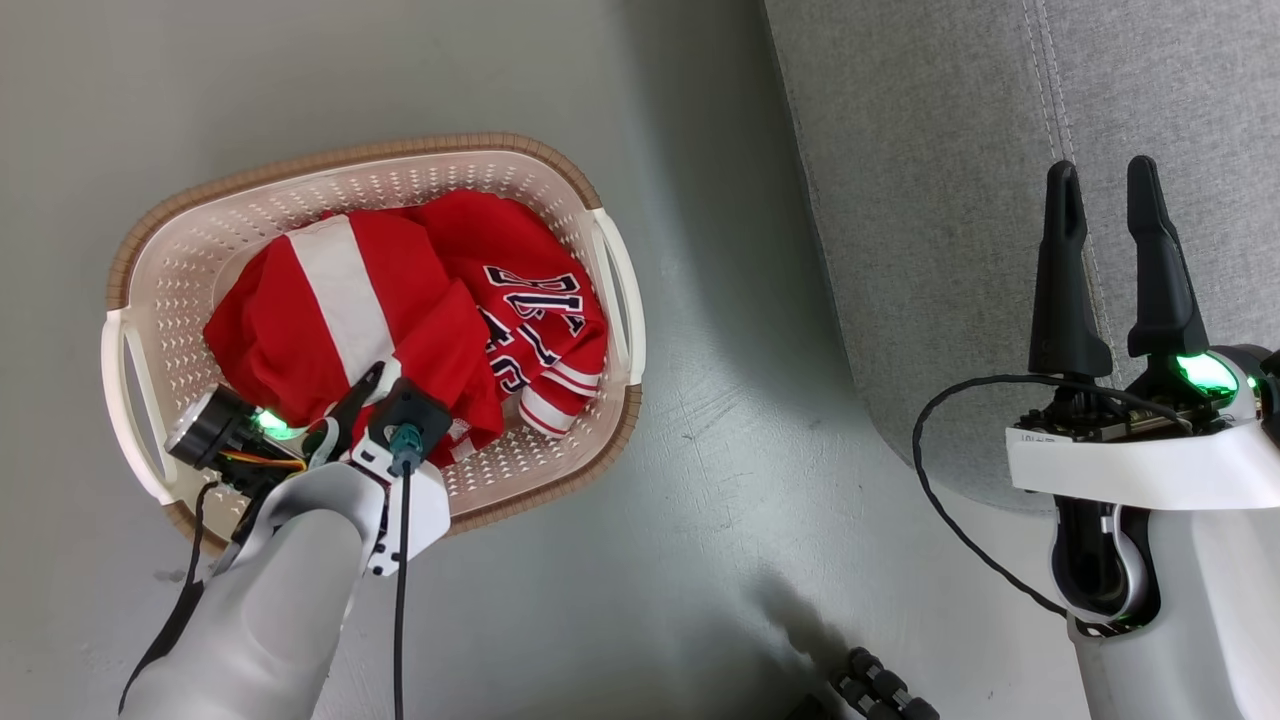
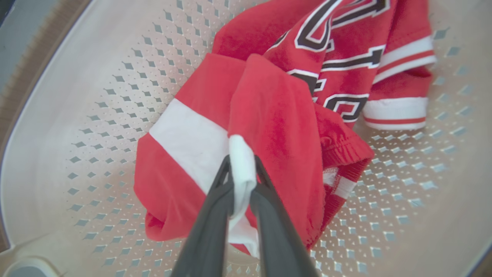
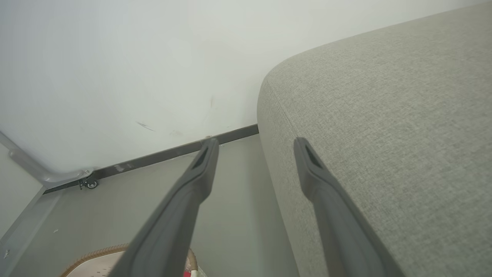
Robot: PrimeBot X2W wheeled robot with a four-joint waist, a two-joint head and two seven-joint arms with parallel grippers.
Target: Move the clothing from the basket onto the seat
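Down on the grey floor (image 1: 700, 450), to the robot's left, the basket (image 1: 470, 180) stands apart from the seat (image 1: 950, 250), with a strip of bare floor between them. The seat takes up the upper right of the head view, its stitched seam running up the grey fabric. Both red garments lie inside the basket. The shorts (image 1: 300, 300) are bunched on its left side with the broad white stripe facing up. The jersey (image 1: 540, 300) is crumpled against them on the right, showing its black-and-white lettering and striped trim. The left arm reaches down over the basket's near rim, and the left jaws are drawn narrow onto the shorts. From the left wrist, a fold of the white stripe (image 2: 192, 142) sits pinched between the two dark fingers (image 2: 207, 231), with red cloth draped on both sides and the perforated basket wall (image 2: 96, 96) all around. The shorts still lie on the basket bottom. The right jaws stand wide and hold nothing; their fingers (image 1: 1065, 290) point up the head view over the near part of the seat. From the right wrist, those spread fingers (image 3: 184, 200) frame the floor and the seat's rounded corner (image 3: 384, 134), with a pale wall (image 3: 115, 57) and a dark skirting strip (image 3: 173, 154) beyond.
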